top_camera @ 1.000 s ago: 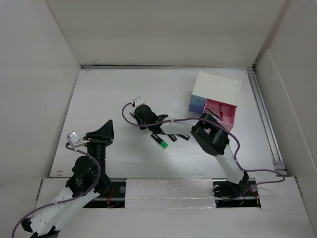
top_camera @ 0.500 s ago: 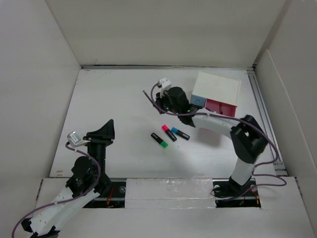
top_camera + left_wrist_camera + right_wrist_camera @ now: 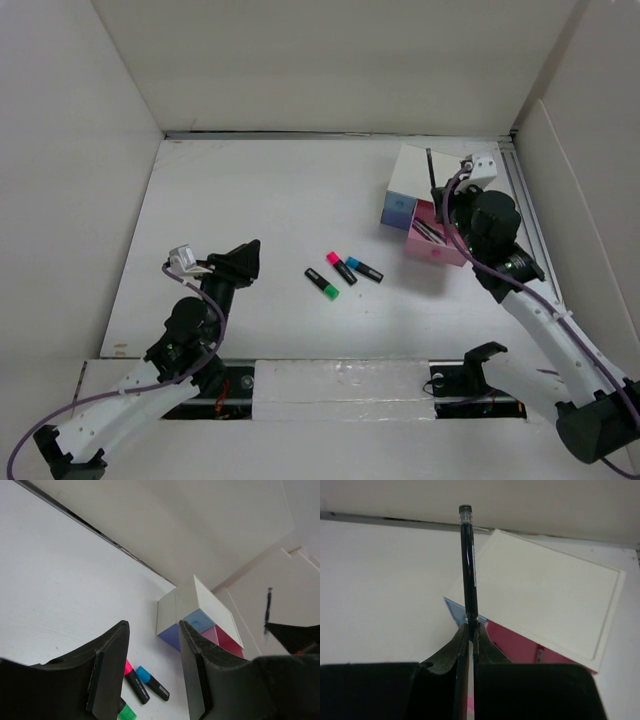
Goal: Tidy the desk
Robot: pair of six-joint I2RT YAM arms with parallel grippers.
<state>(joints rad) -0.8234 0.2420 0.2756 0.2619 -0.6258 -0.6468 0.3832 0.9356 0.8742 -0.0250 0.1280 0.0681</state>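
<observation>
The white desk (image 3: 250, 200) holds a green (image 3: 322, 285), a pink (image 3: 340, 268) and a blue marker (image 3: 365, 271) lying near its middle. My right gripper (image 3: 441, 203) is shut on a black pen (image 3: 468, 565) that points up past its tips, above the pink drawer (image 3: 433, 242), which is pulled out. My left gripper (image 3: 243, 262) is open and empty, left of the markers and apart from them. In the left wrist view the markers (image 3: 135, 681) lie beyond the open fingers (image 3: 107, 672).
A white drawer box (image 3: 442, 178) with a blue drawer (image 3: 397, 211) and the pink one stands at the back right. White panels wall in the desk. A metal rail (image 3: 533, 240) runs along the right edge.
My right arm swung from over the markers to the right, carrying the pen to the drawer box. My left gripper moved right, toward the markers.
</observation>
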